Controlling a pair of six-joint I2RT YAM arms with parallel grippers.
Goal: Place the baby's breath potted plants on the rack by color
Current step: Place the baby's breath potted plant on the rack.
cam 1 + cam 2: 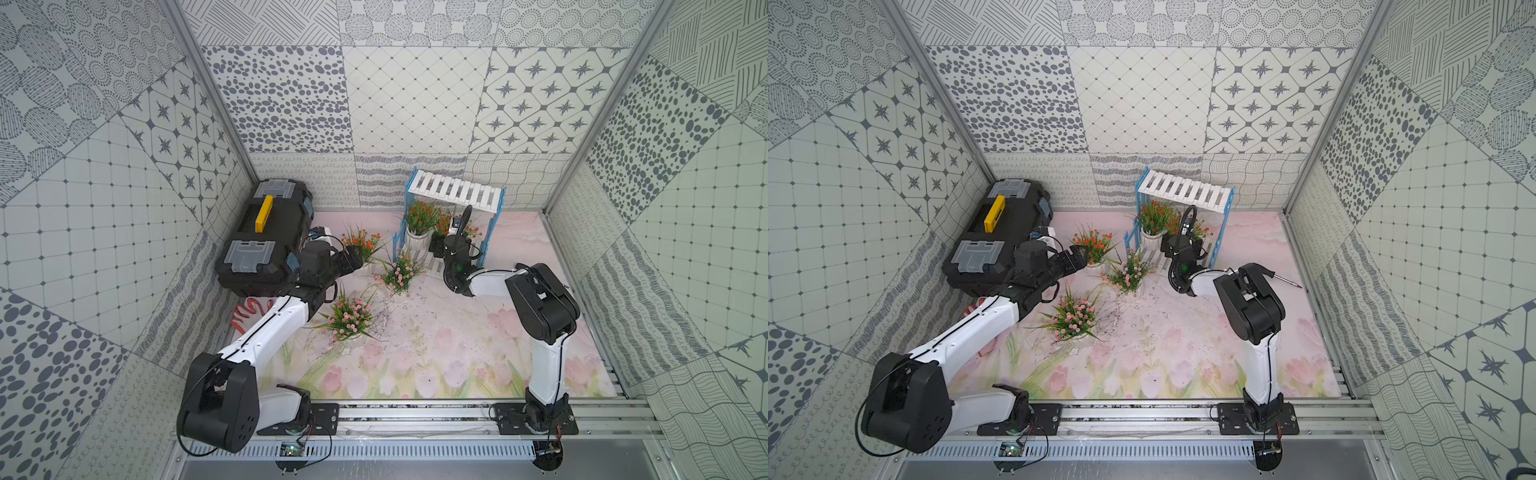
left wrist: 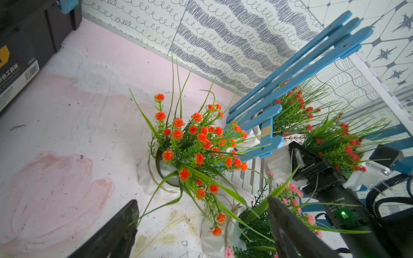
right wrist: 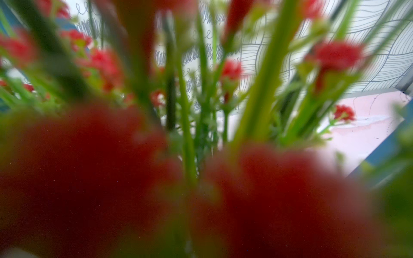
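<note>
nearest, low in the middle of both top views, a pink plant (image 1: 349, 318) stands on the flowered bench (image 1: 457, 353). a second pink plant (image 1: 400, 272) stands just above it, close to the foot of the rack (image 1: 453, 189). left of that, the left tool (image 2: 202, 201) is spread open with only stray leaves between its fingers, right beside an orange plant (image 1: 361, 243) on the bench. further up, two red plants sit on the rack's lower tier. the left red plant (image 1: 419, 216) stands free. the right tool (image 2: 342, 154) straddles the right red plant (image 2: 335, 136); i can't tell whether it is pinching the pot. a black toolbox (image 1: 266, 232) sits at far left.
</note>
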